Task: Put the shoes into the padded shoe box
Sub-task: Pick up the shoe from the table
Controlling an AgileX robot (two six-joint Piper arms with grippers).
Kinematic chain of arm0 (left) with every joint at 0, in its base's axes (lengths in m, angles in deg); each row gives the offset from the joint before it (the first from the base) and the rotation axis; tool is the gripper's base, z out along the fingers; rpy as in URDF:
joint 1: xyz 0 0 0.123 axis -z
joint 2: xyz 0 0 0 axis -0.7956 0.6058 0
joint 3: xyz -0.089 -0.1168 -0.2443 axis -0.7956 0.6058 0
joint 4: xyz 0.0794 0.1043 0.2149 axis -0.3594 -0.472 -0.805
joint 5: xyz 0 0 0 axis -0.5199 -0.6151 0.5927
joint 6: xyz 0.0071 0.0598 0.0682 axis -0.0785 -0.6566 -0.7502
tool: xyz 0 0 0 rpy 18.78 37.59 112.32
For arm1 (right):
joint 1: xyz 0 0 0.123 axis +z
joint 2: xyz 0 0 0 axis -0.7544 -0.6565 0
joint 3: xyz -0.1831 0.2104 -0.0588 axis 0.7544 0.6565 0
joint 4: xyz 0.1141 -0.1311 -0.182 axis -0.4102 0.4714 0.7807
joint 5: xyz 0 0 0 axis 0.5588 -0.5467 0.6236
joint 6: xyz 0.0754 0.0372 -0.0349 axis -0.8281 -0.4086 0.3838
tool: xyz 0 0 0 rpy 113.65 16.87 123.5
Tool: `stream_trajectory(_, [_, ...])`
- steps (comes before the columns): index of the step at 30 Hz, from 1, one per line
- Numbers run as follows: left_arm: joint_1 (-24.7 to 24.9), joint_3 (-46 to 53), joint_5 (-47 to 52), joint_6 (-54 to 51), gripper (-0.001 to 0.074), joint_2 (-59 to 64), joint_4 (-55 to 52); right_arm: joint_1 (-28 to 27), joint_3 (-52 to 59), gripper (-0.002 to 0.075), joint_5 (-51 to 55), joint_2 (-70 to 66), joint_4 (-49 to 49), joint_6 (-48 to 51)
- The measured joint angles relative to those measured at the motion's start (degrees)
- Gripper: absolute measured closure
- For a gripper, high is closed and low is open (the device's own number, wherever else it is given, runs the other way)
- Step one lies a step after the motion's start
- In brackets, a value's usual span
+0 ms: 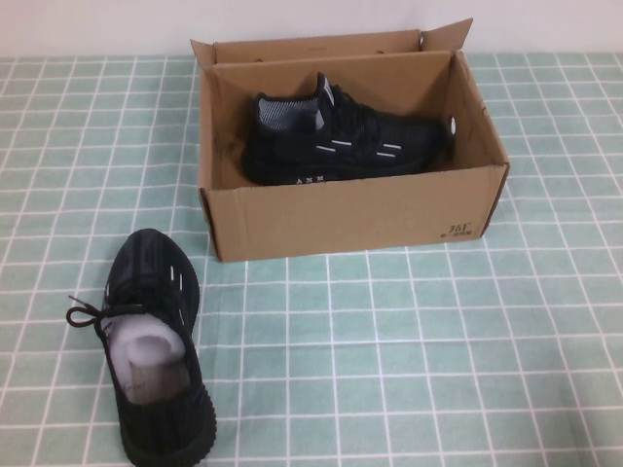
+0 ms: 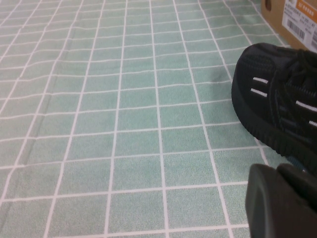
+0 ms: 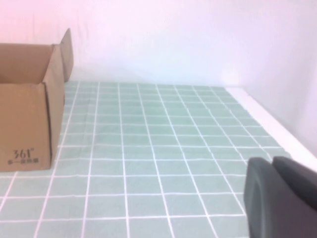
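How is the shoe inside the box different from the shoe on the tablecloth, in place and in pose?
The boxed shoe lies inside the cardboard box, showing its side with white dashes, while the loose shoe lies on the tablecloth in front of the box's left corner. The boxed shoe lies crosswise; the loose shoe runs front to back, white paper visible in its opening. Both are black and laced. Neither gripper touches them.
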Motion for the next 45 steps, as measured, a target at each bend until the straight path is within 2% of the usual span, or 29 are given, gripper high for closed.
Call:
stream_trajectory(9, [0.00,0.00,0.00,0.00,0.0739,0.00,0.00,0.14,0.00,0.0734,2.43,0.00,-2.09,0.96])
stream_trajectory(18, [0.00,0.00,0.00,0.00,0.0739,0.00,0.00,0.14,0.00,0.0734,15.44,0.00,-10.44,8.66])
stream_trajectory(45, [0.00,0.00,0.00,0.00,0.0739,0.00,0.00,0.14,0.00,0.0734,16.17,0.35,-10.77,9.89])
